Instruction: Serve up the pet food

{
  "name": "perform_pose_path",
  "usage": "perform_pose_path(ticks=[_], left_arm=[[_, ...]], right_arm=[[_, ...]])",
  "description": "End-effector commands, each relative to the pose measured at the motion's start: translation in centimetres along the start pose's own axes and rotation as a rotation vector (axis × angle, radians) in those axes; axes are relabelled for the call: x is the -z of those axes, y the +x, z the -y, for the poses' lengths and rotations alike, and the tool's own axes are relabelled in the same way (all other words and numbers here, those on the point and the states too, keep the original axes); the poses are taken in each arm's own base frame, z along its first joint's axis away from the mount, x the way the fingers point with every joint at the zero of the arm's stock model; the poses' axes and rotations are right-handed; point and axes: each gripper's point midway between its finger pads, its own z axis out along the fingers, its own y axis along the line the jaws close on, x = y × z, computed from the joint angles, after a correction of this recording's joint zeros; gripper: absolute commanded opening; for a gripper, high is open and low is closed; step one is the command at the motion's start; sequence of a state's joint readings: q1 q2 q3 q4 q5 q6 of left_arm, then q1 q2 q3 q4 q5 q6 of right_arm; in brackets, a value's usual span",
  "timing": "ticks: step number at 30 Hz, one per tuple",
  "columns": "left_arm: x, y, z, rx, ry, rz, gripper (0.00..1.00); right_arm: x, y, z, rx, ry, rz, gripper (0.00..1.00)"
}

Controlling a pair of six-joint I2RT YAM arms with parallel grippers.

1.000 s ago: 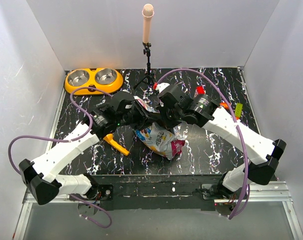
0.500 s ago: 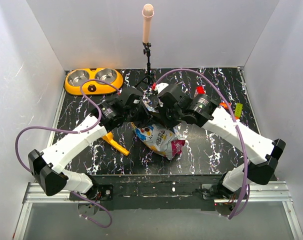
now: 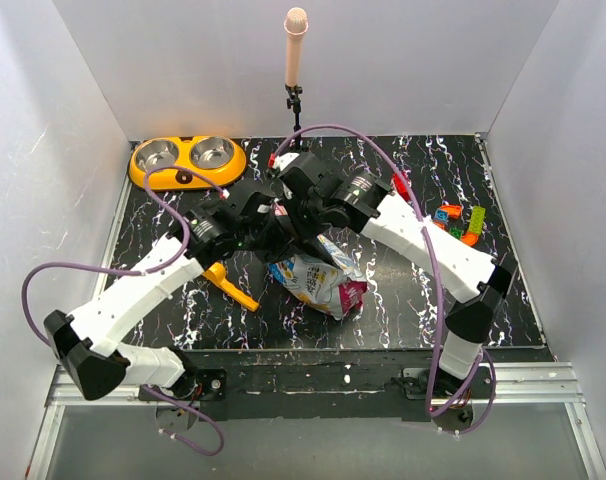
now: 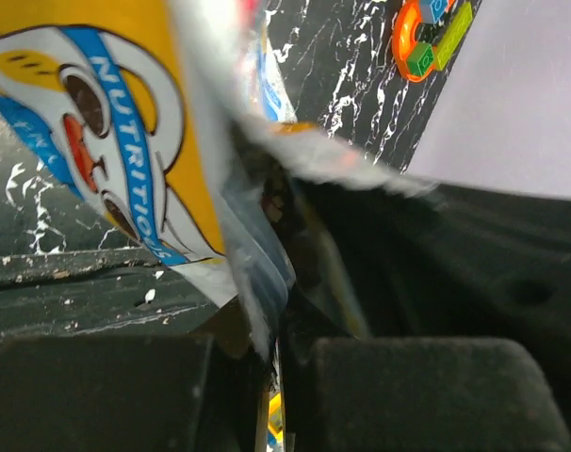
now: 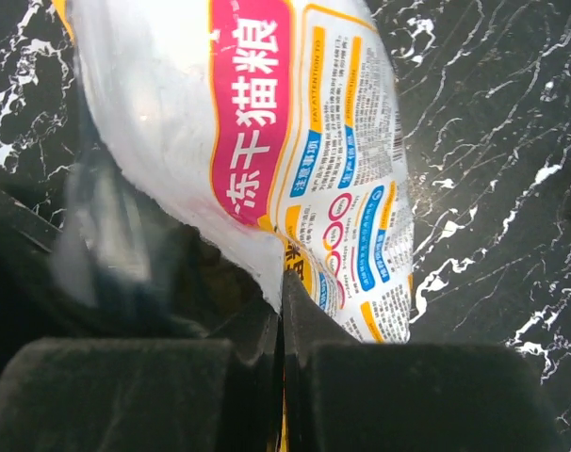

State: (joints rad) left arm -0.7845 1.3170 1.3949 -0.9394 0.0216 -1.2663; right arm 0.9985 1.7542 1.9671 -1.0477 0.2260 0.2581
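White arms (image 3: 133, 290) bent inward, left pincer (image 4: 281, 363), right pincer (image 5: 281, 330) pinching food bag (image 3: 315, 280)

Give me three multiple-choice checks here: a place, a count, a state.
1. Where on the table is the orange double bowl? A far left corner; B near right corner; C centre.
2. How many steel cups does it hold? A one; B two; C three.
3. The left gripper is: A open, empty; B shut on the bowl; C shut on the pet food bag.
Answers: A, it sits by the back wall at left; B, two cups side by side; C, the wrist view shows the bag's edge pinched in its shut jaws.
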Motion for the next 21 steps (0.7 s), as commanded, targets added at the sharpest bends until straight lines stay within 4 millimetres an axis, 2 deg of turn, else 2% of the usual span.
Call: perform_pose_path(ticks=[1, 5, 8, 11, 17, 21], left_arm=[[3.9, -1.1, -1.6, 0.082, 0.015, 0.099, 0.0], [4.3, -1.2, -2.6, 0.12, 0.008, 0.123, 0.0], [4.3, -0.8, -3.1, 0.116, -0.001, 0.109, 0.0], [4.1, -0.2, -2.7, 0.108, 0.042, 0.074, 0.0], [4.8, 0.1, 2.0, 0.077, 0.276, 0.035, 0.0], [3.4, -0.1, 4.7, -0.024, 0.293, -0.017, 0.08]], right_arm=[[2.6, -2.9, 2.0, -0.051, 0.05, 0.153, 0.01], [4.9, -2.9, 4.3, -0.124, 0.1, 0.213, 0.01], [6.9, -3.1, 6.9, -0.209, 0.133, 0.243, 0.01], [8.8, -3.5, 8.9, -0.248, 0.159, 0.279, 0.01], [10.8, -3.2, 10.0, -0.251, 0.181, 0.299, 0.01], [11.6, -3.0, 10.7, -0.249, 0.2, 0.303, 0.01]])
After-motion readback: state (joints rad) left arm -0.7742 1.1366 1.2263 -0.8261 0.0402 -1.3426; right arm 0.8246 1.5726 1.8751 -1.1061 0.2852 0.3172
